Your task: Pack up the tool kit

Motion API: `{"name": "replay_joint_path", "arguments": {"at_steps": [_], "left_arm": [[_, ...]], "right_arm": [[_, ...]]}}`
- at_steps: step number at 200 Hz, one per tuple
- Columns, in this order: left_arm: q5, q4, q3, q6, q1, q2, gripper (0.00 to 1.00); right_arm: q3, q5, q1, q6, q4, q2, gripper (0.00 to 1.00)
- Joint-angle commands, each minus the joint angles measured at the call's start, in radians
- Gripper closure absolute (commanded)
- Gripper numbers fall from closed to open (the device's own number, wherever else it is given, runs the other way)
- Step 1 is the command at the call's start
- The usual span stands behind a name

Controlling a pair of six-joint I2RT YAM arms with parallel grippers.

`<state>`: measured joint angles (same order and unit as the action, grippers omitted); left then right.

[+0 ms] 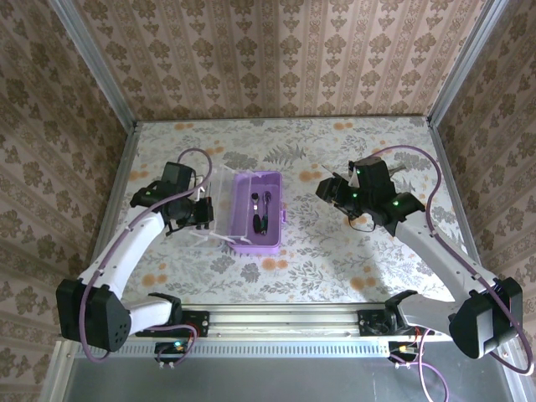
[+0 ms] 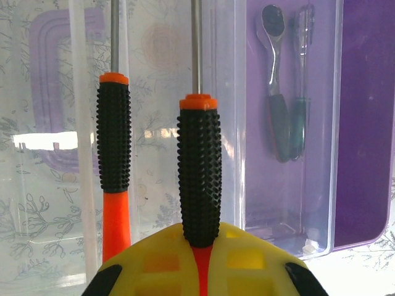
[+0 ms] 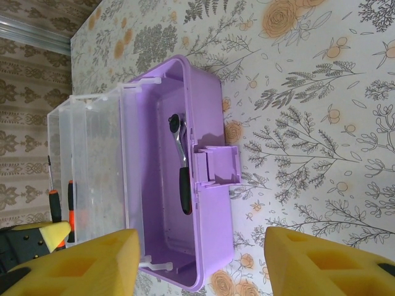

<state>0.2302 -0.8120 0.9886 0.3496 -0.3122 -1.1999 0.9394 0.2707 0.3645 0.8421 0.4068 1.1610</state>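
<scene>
Papered walls hem a floral worktop [image 1: 335,268] where a left arm [image 1: 126,251] and a right arm [image 1: 440,247] flank an open purple box [image 1: 251,245], its clear lid [image 3: 92,160] laid open on the left side. The left pincer [image 2: 197,250], at the lid's outer side, is clamped on the black studded grip of a screwdriver [image 2: 199,172], whose steel shaft runs straight out ahead of the fingers. A second, like handle shows just beside it; that is a twin tool, not a reflection in the clear plastic. The right pincer [image 3: 200,259] hovers on the other side of the box, near its latch [image 3: 216,166], foam fingers well apart and holding nothing. A ratchet [image 3: 182,166] lies lengthwise in the purple tray. Packing looks partly done, with the screwdriver next to go in. That move turns on one relation: the open lid lies under the left pincer, and the screwdriver's long axis runs parallel with the ratchet and the tray's long side. Lowering and letting go here, in the open lid, with little turn of the wrist, seems what is called for, and the left arm, tool in hand, is the nearer one. The lid's raised rim looks the likeliest snag.
</scene>
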Motion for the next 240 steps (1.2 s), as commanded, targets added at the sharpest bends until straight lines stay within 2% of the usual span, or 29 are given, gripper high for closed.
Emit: {"name": "replay_joint_path", "arguments": {"at_steps": [1, 141, 197, 240], "left_arm": [[-0.004, -0.015, 0.007, -0.043, 0.013, -0.003, 1.0], [0.008, -0.035, 0.052, -0.09, 0.035, -0.082, 1.0], [0.01, -0.057, 0.063, -0.096, 0.037, -0.069, 0.8], [0.002, -0.079, 0.082, -0.108, 0.038, -0.054, 0.76]], "right_arm": [[0.0, 0.013, 0.004, 0.008, 0.006, -0.026, 0.43], [-0.001, 0.009, 0.004, -0.024, 0.022, -0.029, 0.42], [-0.012, -0.002, 0.004, -0.02, 0.017, -0.021, 0.41], [-0.019, 0.008, 0.004, -0.011, 0.002, -0.012, 0.41]]}}
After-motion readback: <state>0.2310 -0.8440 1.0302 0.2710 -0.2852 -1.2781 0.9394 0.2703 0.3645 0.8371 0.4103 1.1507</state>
